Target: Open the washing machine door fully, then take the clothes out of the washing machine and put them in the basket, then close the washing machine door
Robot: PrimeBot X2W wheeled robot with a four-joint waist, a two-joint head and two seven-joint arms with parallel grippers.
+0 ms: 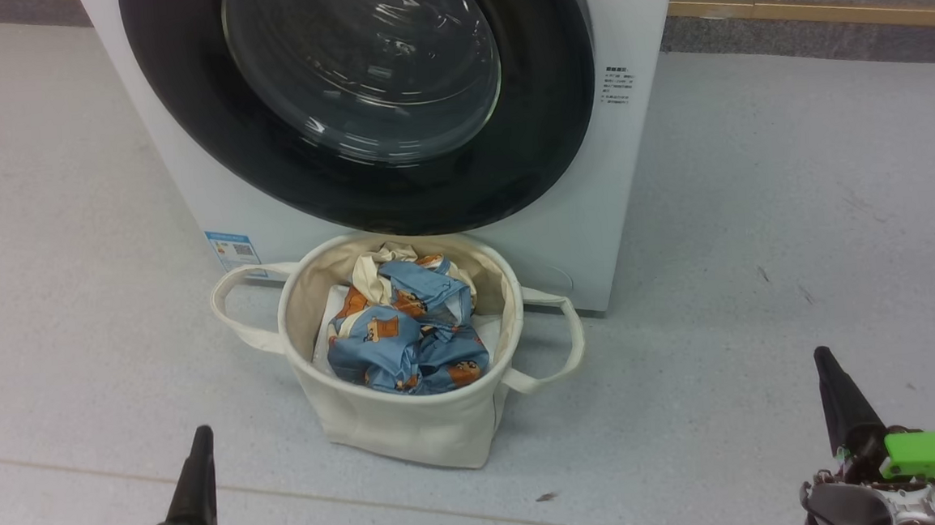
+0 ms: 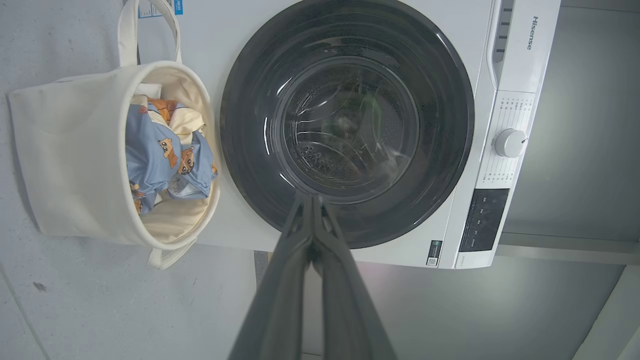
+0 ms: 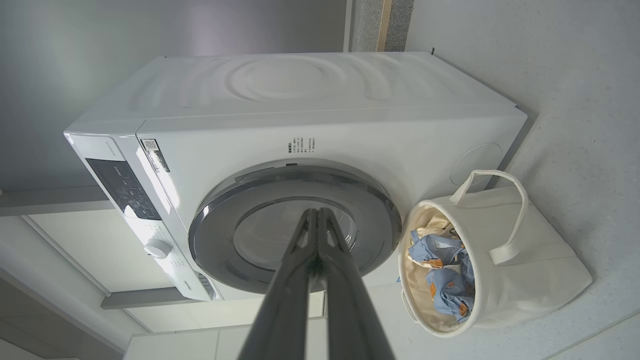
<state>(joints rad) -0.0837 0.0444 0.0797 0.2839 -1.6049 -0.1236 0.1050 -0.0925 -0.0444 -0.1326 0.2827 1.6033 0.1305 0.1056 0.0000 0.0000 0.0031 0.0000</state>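
Note:
The white washing machine (image 1: 632, 171) stands ahead with its round black-rimmed door (image 1: 360, 98) lying flat against the front. Right before it sits the cream canvas basket (image 1: 413, 428), holding the blue bear-print clothes (image 1: 407, 331). My left gripper (image 1: 200, 431) is at the lower left, shut and empty, well short of the basket. My right gripper (image 1: 820, 352) is at the lower right, also shut and empty. In the left wrist view the door (image 2: 345, 120) and the basket (image 2: 65, 150) with the clothes (image 2: 160, 155) lie beyond my joined fingers (image 2: 300, 235). The right wrist view shows the door (image 3: 295, 225), basket (image 3: 525, 270) and clothes (image 3: 445, 280).
Grey floor (image 1: 798, 218) spreads on both sides of the machine. A wooden strip (image 1: 825, 12) runs along the far wall at the right. The machine's control panel with a white knob (image 2: 510, 142) is on its top band.

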